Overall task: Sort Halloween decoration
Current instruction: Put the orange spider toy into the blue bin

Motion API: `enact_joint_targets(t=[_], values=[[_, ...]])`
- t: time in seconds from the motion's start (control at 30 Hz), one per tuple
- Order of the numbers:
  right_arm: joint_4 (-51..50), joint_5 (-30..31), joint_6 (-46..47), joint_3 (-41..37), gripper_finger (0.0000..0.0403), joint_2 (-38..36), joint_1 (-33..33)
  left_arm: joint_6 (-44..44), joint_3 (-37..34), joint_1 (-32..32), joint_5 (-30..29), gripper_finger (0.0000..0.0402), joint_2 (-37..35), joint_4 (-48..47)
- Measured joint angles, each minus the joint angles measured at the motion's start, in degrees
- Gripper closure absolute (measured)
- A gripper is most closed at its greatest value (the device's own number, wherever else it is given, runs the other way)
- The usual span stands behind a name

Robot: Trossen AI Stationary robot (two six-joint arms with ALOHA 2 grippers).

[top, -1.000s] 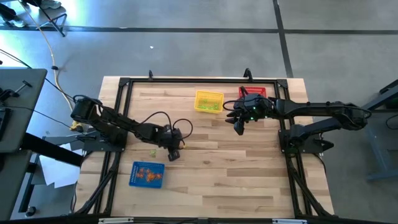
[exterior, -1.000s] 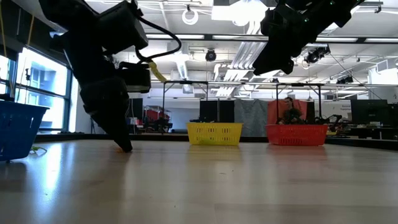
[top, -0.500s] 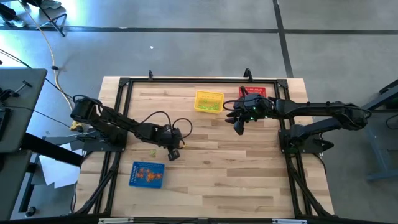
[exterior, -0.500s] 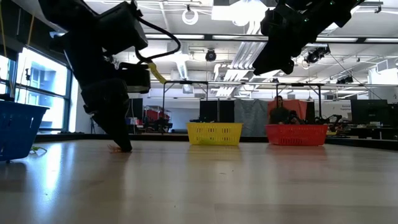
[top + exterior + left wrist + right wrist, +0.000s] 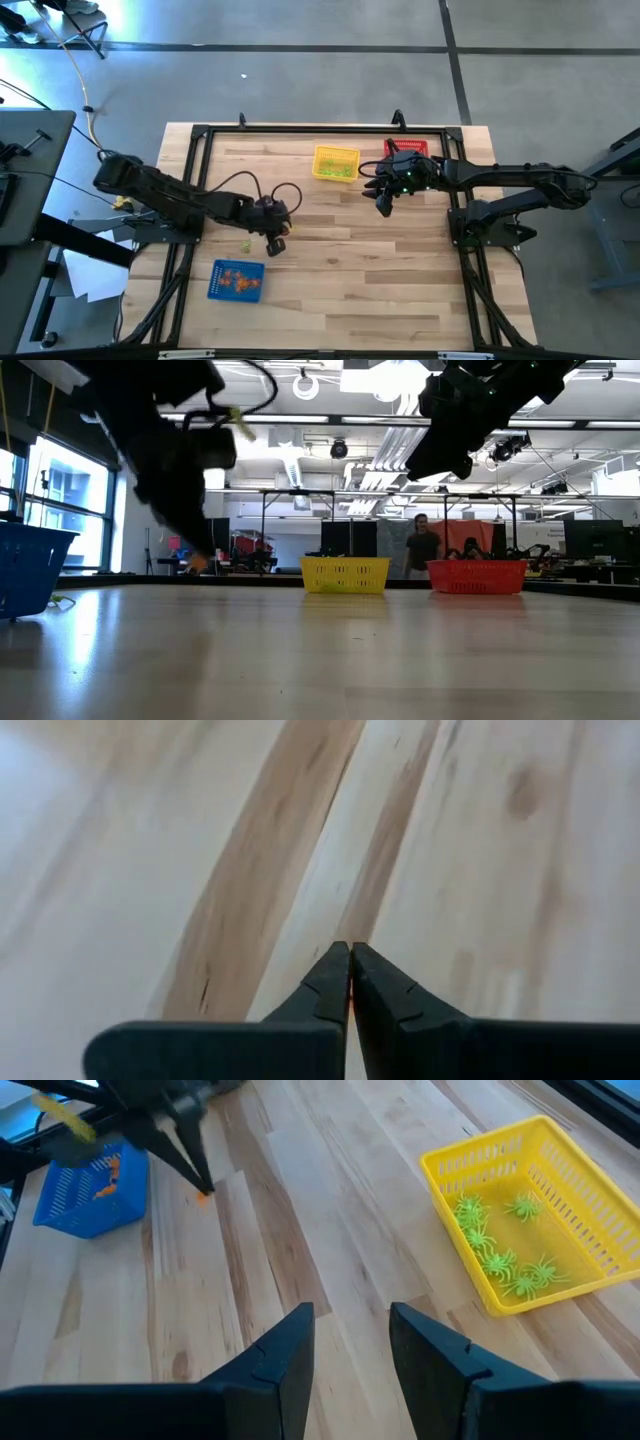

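My left gripper (image 5: 271, 243) hovers just above the wood table (image 5: 340, 270), right of centre-left, shut on a tiny orange trinket (image 5: 203, 1196). That trinket shows as an orange sliver (image 5: 351, 1002) between its fingers. A light green trinket (image 5: 245, 243) lies on the table beside the gripper. The blue basket (image 5: 237, 280) holds orange trinkets. The yellow basket (image 5: 530, 1215) holds green spiders. My right gripper (image 5: 383, 207) waits open in the air in front of the red basket (image 5: 408, 148), with nothing between its fingers. My left gripper pinches the orange trinket (image 5: 351, 1002) between its two fingers, close behind their tips. The fingers slant down from the table's left side. The trinket is lifted clear of the table; which part of it is pinched is hidden by the fingers.
The blue basket (image 5: 30, 572) stands near the left front, the yellow (image 5: 345, 574) and red (image 5: 477, 575) baskets at the far edge. A black frame (image 5: 190, 200) rims the table. Bare wood lies across the middle and right front. A person stands in the room beyond.
My left gripper has risen from the table top, tipping a little toward level, and the orange trinket that lay at its fingertips has come up with it, clear of the wood. My right arm has kept still.
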Motion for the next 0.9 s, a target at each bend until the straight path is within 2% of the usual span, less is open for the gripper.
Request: enact_joint_targets(t=[0.23,0.5,0.7,0.9], values=[[-0.3,0.0,0.9,0.0,0.0277,0.0,0.0,-2.8,11.4,-2.4,-0.6,0.0401,-5.3,-12.8],[-0.2,0.0,2.8,0.0,0.0277,0.0,0.0,-15.5,26.2,-12.3,-1.5,0.0401,-6.0,-23.1],[0.0,0.1,3.0,0.0,0.0277,0.0,0.0,-27.3,29.0,-22.6,-4.9,0.0402,-5.5,-24.5],[0.4,0.5,4.4,0.0,0.0277,0.0,0.0,-45.8,29.0,-32.3,-7.2,0.0401,-5.1,-31.0]])
